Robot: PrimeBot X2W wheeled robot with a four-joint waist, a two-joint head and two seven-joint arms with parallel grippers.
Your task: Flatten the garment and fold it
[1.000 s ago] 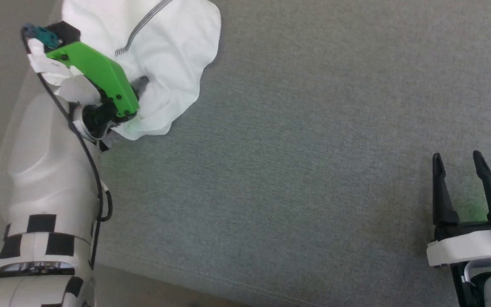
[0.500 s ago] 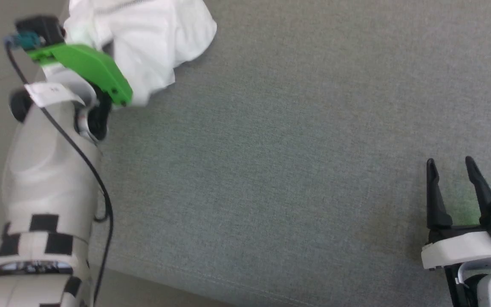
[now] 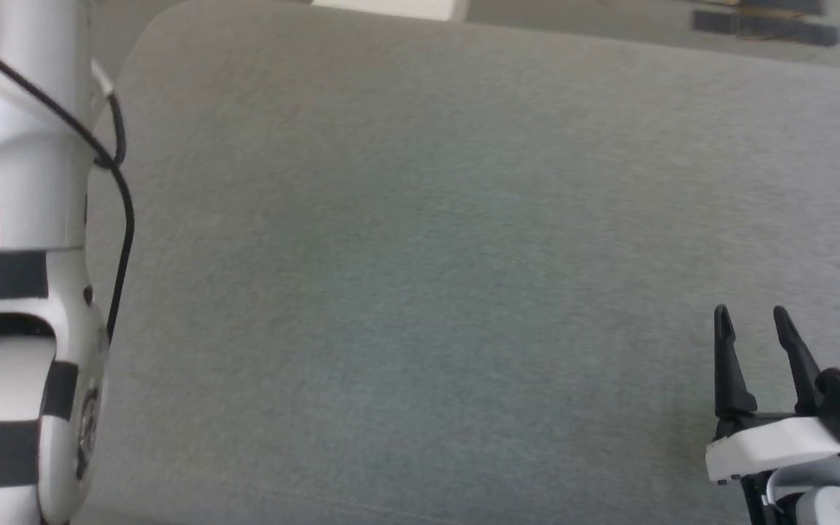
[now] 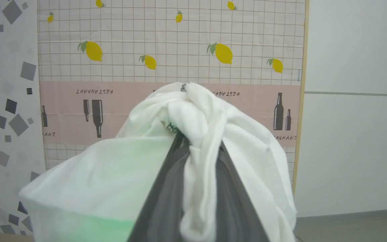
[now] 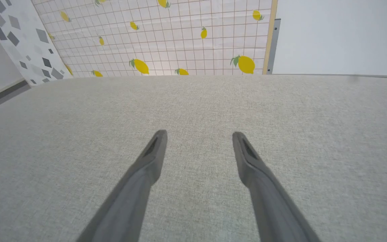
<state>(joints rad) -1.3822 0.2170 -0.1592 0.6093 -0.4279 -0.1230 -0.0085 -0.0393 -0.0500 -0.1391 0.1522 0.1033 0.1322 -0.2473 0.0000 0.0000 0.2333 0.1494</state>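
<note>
A: Left pincer (image 4: pixel 198 144)?
B: Pinching the garment (image 4: pixel 113 168). White cloth is bunched between the two dark fingers (image 4: pixel 163 198), draped over the tips and hanging down both sides. It's held up in the air with the wall behind it.
A: Stitching?
B: A dark speck of thread at the top of the bunch, maybe seam stitching, too small to be sure.
A: Right pincer (image 5: pixel 199 135)?
B: Spread, with grey fabric showing between the fingers. It's held above the worktop (image 5: pixel 62 141), not touching. The head view has it at lower right (image 3: pixel 750 313), fingers apart and pointing up.
A: Left arm, head view?
B: Pale forearm (image 3: pixel 19 146) with black squares along the left edge and a black cable (image 3: pixel 128 219) looping down it.
A: Worktop?
B: Grey woven cover with a rounded far-left corner.
A: Beyond?
B: A lemon-print grid sheet (image 4: pixel 166 40) with a pink band of bottles. There's a grey-squares panel (image 4: pixel 5 101) to its left and a plain white wall (image 4: pixel 354 101) to its right.
</note>
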